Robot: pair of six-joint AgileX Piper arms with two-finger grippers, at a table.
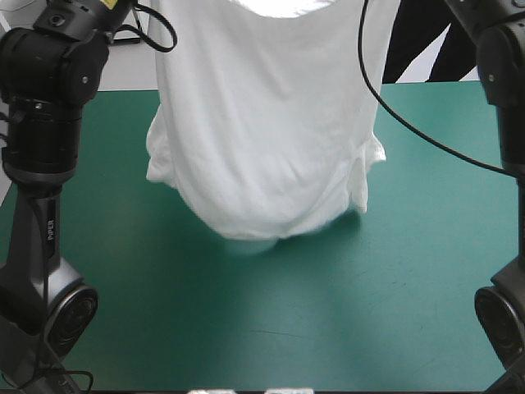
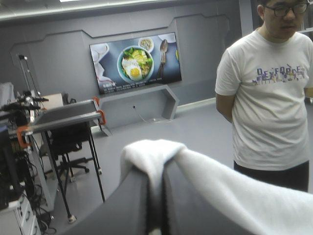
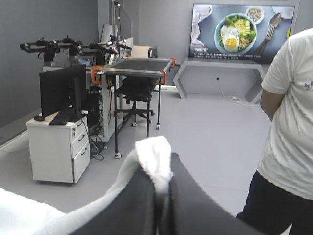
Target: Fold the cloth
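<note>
High view: the T-shirt (image 1: 262, 139) hangs as one white sheet from the 12 o'clock edge down to about the middle of the teal-green table (image 1: 246, 328). Its long axis runs from 12 to 6 o'clock. Both grippers are out of this view, above the top edge. Short sleeves bulge at 9 and 3 o'clock on the lower part, so I judge it hangs hem up and shoulders down. The rounded lowest edge sits at or just over the cover, and I cannot tell whether it touches.

Left wrist view: the left gripper (image 2: 156, 178) is raised and looks level into the room. Its black fingers all but meet, pinching a fold of white cloth that bunches over their tips. The rest of the sheet runs off beside the gripper, toward the other arm as I judge it.

Right wrist view: the right gripper (image 3: 159, 188) is in the same state, clamped on a bunched fold of the T-shirt, with cloth trailing off to the opposite side.

The cloth hangs below both grippers, at their 6 o'clock, stretched between them. Neither arm is nearer, since each holds a corner. I judge the next move to be lowering it and laying it flat along that 12-to-6 axis.

No container shows in any view.
</note>
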